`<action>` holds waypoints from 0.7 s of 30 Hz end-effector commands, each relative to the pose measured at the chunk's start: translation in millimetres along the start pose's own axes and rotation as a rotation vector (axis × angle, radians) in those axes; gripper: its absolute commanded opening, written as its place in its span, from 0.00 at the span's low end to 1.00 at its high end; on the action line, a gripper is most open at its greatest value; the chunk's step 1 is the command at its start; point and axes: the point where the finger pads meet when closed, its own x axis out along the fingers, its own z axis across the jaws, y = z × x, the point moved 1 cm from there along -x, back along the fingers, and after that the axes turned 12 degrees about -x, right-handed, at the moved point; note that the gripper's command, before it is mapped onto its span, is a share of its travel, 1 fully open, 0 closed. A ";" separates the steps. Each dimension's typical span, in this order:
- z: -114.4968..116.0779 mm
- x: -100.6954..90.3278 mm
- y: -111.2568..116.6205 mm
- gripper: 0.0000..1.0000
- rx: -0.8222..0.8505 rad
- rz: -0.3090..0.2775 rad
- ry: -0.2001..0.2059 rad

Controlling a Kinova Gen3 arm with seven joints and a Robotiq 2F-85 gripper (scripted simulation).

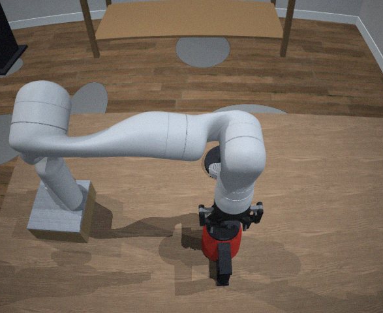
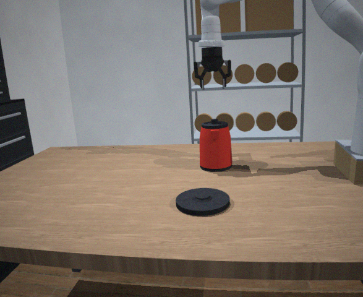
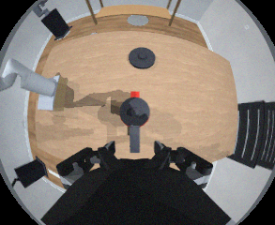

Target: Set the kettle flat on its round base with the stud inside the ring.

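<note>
The red kettle (image 1: 209, 244) (image 2: 215, 148) stands upright on the table. In the wrist view its black lid (image 3: 134, 112) shows from above. Its black handle (image 1: 224, 263) (image 3: 134, 139) points toward the front edge of the top view, away from the base. The round black base (image 1: 211, 156) (image 2: 187, 204) (image 3: 142, 58) lies flat on the table with its stud (image 2: 203, 194) up, on the spout side, apart from the kettle. The arm hides part of it in the top view. My gripper (image 2: 213, 86) (image 3: 134, 146) is open and empty, pointing down, well above the kettle.
The arm's mounting block (image 1: 59, 215) (image 2: 345, 163) stands on the table (image 1: 319, 202) (image 2: 79, 204), to the left in the top view. A shelf rack (image 2: 245, 86) stands behind the table, and black drawer cabinets (image 2: 4, 127) (image 3: 259, 133) stand to one side.
</note>
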 end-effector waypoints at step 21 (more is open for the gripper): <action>0.1 54.0 0.0 0.80 0.000 -0.001 -0.001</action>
